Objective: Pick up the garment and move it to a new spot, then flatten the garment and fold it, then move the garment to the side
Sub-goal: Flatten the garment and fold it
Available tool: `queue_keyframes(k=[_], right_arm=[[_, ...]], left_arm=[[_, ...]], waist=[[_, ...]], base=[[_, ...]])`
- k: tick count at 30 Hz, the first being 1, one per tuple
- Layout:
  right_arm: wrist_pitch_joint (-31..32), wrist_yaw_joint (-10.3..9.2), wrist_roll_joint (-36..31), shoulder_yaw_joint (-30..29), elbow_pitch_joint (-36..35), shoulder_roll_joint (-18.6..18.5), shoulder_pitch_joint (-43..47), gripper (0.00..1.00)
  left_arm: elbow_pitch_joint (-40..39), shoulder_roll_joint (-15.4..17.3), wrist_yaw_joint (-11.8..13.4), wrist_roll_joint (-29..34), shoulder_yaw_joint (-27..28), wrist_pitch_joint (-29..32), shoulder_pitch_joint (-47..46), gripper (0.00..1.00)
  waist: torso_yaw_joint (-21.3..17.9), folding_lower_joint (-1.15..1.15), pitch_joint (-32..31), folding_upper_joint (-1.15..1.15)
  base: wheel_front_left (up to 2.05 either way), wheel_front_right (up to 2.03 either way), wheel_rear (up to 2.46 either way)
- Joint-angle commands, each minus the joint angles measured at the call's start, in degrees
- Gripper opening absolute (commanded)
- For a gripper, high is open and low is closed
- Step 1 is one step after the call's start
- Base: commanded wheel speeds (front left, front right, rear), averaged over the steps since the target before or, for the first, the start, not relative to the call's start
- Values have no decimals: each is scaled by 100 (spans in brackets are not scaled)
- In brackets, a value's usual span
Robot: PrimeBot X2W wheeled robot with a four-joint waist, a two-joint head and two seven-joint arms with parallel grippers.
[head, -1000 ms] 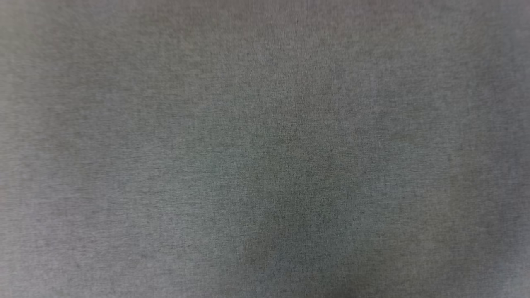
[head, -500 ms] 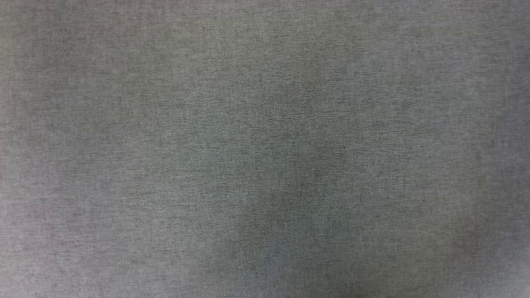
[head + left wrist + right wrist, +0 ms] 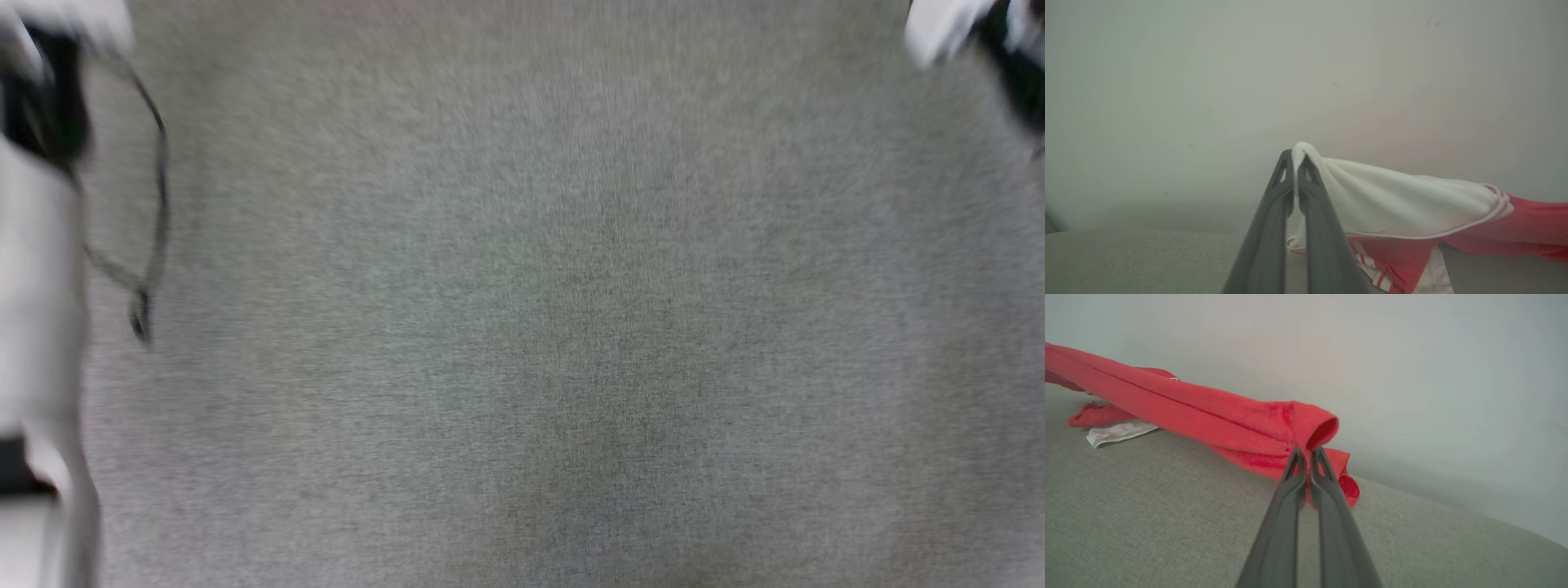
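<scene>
left tool (image 3: 1295,157) pressed together on a white sleeve fold of the garment (image 3: 1392,204); right tool (image 3: 1308,453) pinching a red edge of the same shirt. the cloth is raised at both grips, lower folds touching the grey fabric surface (image 3: 1147,506). head view blurred.

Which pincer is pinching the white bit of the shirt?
The left pincer: its tips are shut on the white sleeve of the garment. The right pincer pinches a red part instead.
</scene>
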Motion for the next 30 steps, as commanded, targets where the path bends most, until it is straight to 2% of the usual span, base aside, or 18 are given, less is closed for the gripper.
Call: queue_keyframes(k=[1, 8, 14, 20, 30], right_arm=[[-46, -6, 105, 39, -12, -66, 249, 0], [-413, -7, 545, 242, -299, -345, 1972, 0], [-609, -9, 796, 211, -837, -625, 3461, 0], [-551, -10, 691, -85, -1505, -758, 4788, 0], [200, -10, 334, -919, -2782, -447, 6854, 0]], left_arm=[[-80, -11, -11, -15, 53, -24, 326, 0], [-688, -78, -17, -122, 307, -20, 2621, 0], [-1210, -93, 169, -191, 401, 53, 4239, 0], [-2101, -23, 530, -452, 661, 392, 5738, 0], [-3870, -231, 1271, -804, 955, 1026, 7912, 0]], waist=[[89, 0, -412, 0], [182, 0, -1407, 0], [263, 0, -2118, 0], [224, 0, -2628, 0], [253, 0, -3153, 0]], base=[[0, 0, 0], [0, 0, 0], [0, 0, 0], [0, 0, 0], [0, 0, 0]])
